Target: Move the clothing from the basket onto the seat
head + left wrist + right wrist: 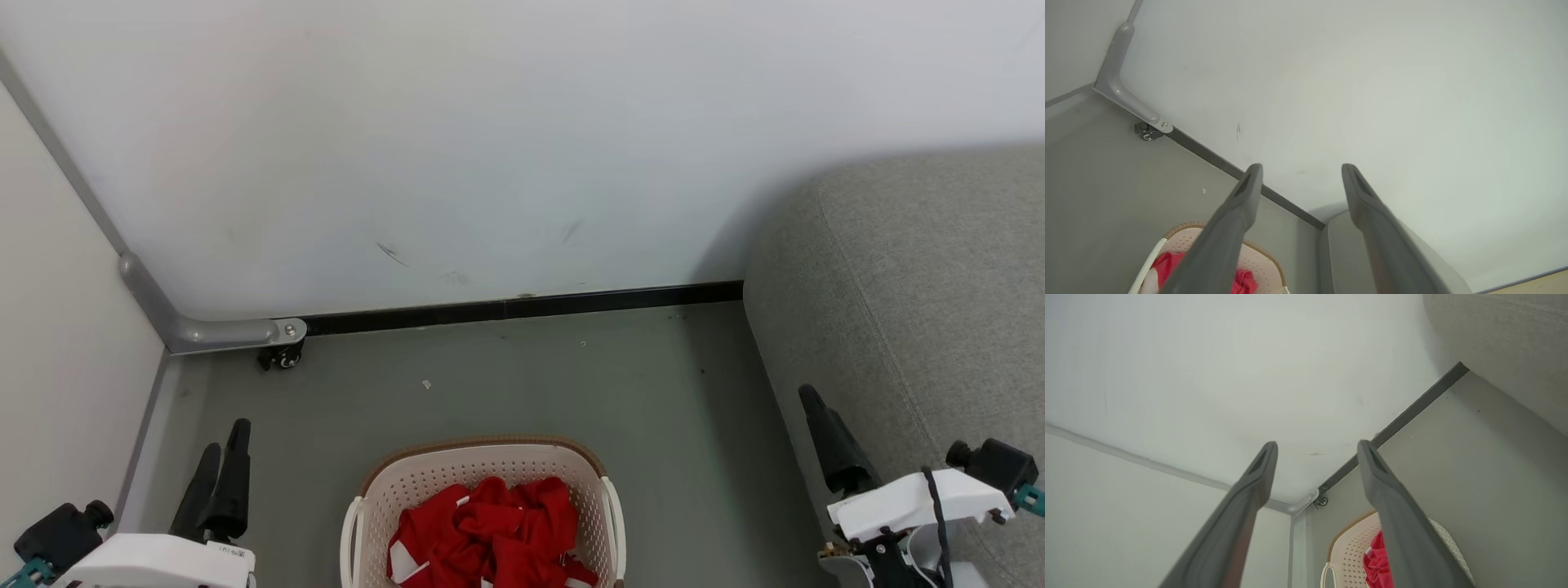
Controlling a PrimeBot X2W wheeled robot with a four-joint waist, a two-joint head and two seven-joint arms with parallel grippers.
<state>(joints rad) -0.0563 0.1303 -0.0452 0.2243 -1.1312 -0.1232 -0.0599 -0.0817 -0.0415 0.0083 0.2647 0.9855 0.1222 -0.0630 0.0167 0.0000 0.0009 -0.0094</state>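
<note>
While I line up a first grab, left gripper (1302, 167) and right gripper (1317, 444) hang wide open, empty, flanking the basket (482, 446); the red clothing (490, 531) lies heaped inside it, and the grey seat (914, 269) waits farther off, right side.

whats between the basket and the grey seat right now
Bare grey floor lies between the basket and the seat; the head view shows that stretch with nothing on it.

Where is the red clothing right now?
The clothing lies heaped in the basket on the floor, at the bottom centre of the head view, left of the seat.
</note>
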